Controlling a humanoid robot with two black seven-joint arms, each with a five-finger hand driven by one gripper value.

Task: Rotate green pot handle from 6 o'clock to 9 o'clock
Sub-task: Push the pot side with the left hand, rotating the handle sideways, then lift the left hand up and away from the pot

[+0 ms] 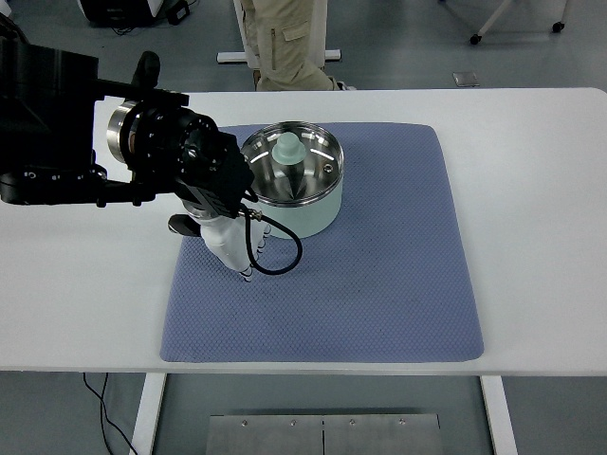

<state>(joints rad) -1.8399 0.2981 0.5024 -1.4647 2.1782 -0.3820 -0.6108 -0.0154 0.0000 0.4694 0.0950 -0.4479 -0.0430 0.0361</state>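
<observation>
- Pot (308,204) sits on the blue mat (379,284), toward the mat's upper left, on the white table (531,190); pale green wall, shiny steel inside.
- On top of the pot stands a pale green knob-like piece (287,149) on a clear glass lid that covers the pot.
- Left hand (228,242) comes in from the left on a bulky black arm and hangs right against the pot's lower-left side, white fingers (244,265) pointing down toward the mat.
- Handle? It can't be seen at all; wrist and palm cover the very spot where it could stick out, so its clock position can't be read.
- Grip: can't tell. The fingers look bunched fairly close together, but whether they hold anything is hidden under the wrist.
- A black cable (285,256) loops off the hand, lying low over the mat just below the pot.
- Right arm isn't in the picture.
- A person in beige trousers (285,43) stands at the far side of the table, well apart from the pot.
- Step in hand, as a judgement: the hand is at the pot's near-left side, so it is either closing on the handle or part-way through the swing; progress can't be scored with the handle hidden.
- Next move calls for a firm hold on the handle, then a clockwise sweep toward the picture's left, pot turning in place.
- Risk: the mat may bunch up or the pot may slide instead of turning.
</observation>
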